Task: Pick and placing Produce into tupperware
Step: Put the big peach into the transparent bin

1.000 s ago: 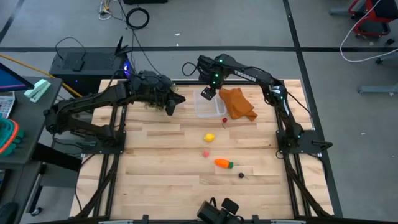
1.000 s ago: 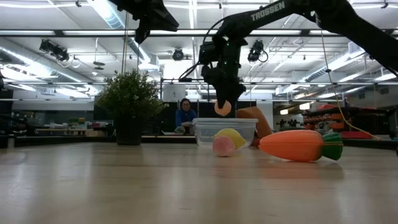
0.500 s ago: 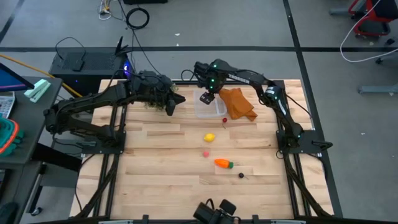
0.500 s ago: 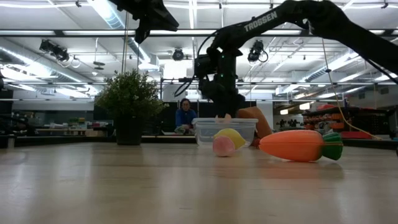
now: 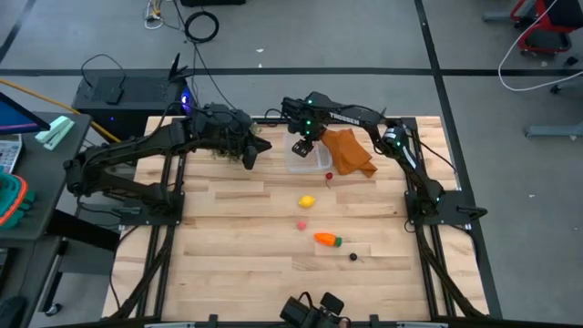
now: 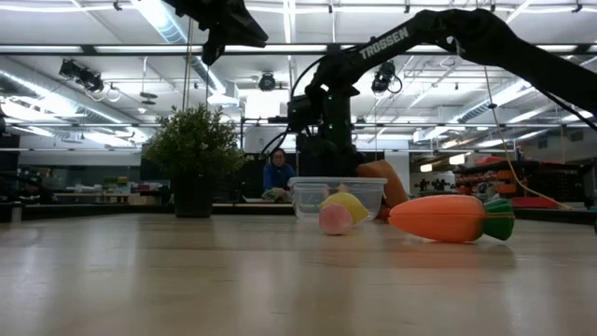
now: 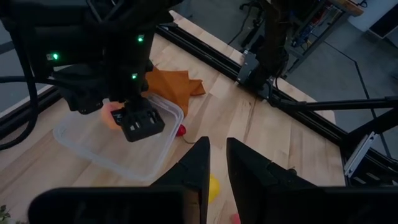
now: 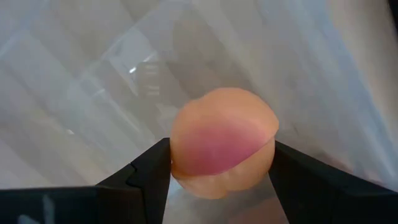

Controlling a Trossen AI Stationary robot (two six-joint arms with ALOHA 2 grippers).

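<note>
The clear tupperware point(image 5: 310, 159) stands at the table's far middle, beside an orange cloth point(image 5: 350, 152). My right gripper point(image 5: 303, 146) reaches down into it, shut on a pink-orange fruit point(image 8: 224, 140), which also shows in the left wrist view as the same fruit point(image 7: 109, 116). On the boards lie a red fruit point(image 5: 329, 176), a lemon point(image 5: 307, 201), a pink fruit point(image 5: 300, 224), a carrot point(image 5: 326, 240) and a dark berry point(image 5: 353, 257). My left gripper point(image 7: 217, 163) hangs high over the far left, its fingers a narrow gap apart, holding nothing. My right gripper pinches the pink-orange fruit's two opposite sides point(image 8: 177, 149) between its two fingers point(image 8: 149, 168). The fingers point down from above. The fruit sits within the tupperware's walls point(image 7: 158, 152); whether it touches the floor I cannot tell.
A bushy green plant point(image 6: 194, 140) stands at the far left under my left arm. The orange cloth lies against the tupperware's right side. The red fruit sits just off the box's near right corner. Bare boards stretch along the near and left parts of the table.
My right gripper has gone down with the pink-orange fruit, from above the tupperware's rim to inside the box, tipping a little. Its hold has stayed the same.
</note>
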